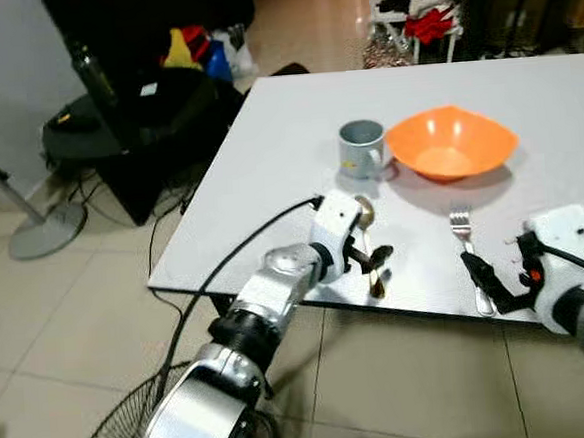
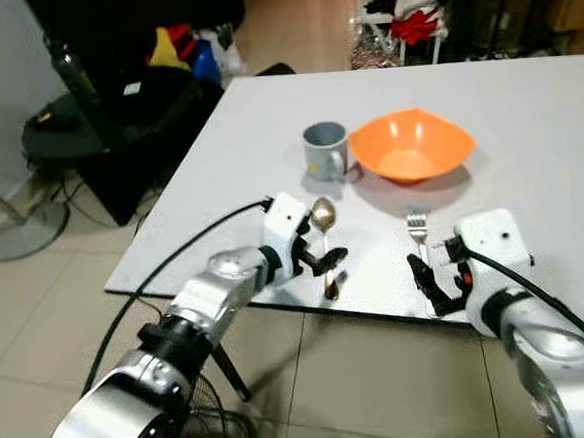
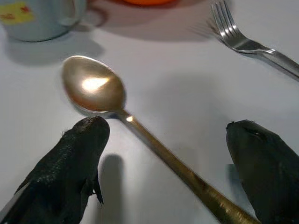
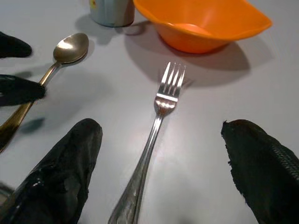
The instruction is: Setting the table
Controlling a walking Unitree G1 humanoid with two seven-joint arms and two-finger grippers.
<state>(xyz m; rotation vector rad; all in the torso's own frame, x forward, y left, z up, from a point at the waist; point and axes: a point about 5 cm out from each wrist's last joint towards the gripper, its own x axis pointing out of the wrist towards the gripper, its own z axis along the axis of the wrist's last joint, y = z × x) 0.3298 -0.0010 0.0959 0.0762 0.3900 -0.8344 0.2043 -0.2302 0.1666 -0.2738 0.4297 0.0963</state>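
A home: tiled floor (image 1: pixel 69 325), white dining table (image 1: pixel 296 128), standing fan (image 1: pixel 32 222), clothes rack (image 1: pixel 428 14)

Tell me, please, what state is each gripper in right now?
Left gripper: open, fingers astride the spoon handle.
Right gripper: open, fingers astride the fork.

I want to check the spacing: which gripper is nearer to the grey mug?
Left. The left gripper straddles the spoon just in front of the mug; the right gripper is over the fork, farther off.
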